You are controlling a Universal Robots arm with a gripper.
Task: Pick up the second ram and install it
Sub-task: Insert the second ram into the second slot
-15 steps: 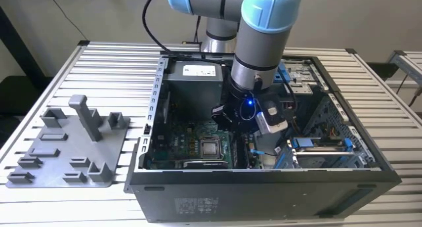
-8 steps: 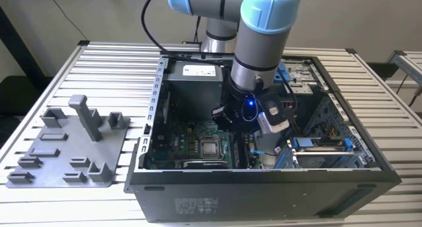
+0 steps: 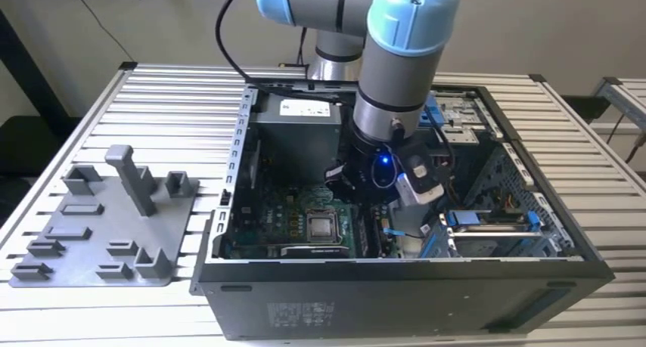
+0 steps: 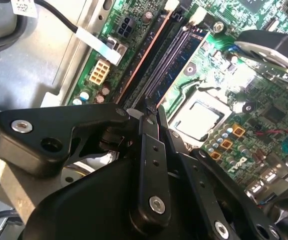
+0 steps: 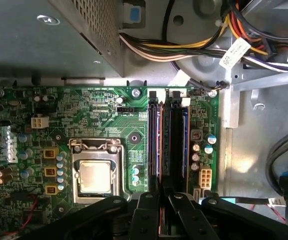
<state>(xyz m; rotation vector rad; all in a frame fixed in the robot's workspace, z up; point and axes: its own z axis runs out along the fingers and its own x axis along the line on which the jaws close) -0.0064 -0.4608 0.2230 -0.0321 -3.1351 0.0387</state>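
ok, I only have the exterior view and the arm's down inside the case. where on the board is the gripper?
Observer: In both wrist views the gripper sits over the two memory slots, which run beside the CPU socket.
Operator: Anything seated yet?
Observer: Can't tell. In the second wrist view one slot shows a copper-coloured strip along its length, and the other slot looks blue.
Operator: Latches?
Observer: In the first wrist view, white latch tabs show at the slots' end nearest the cable bundle.
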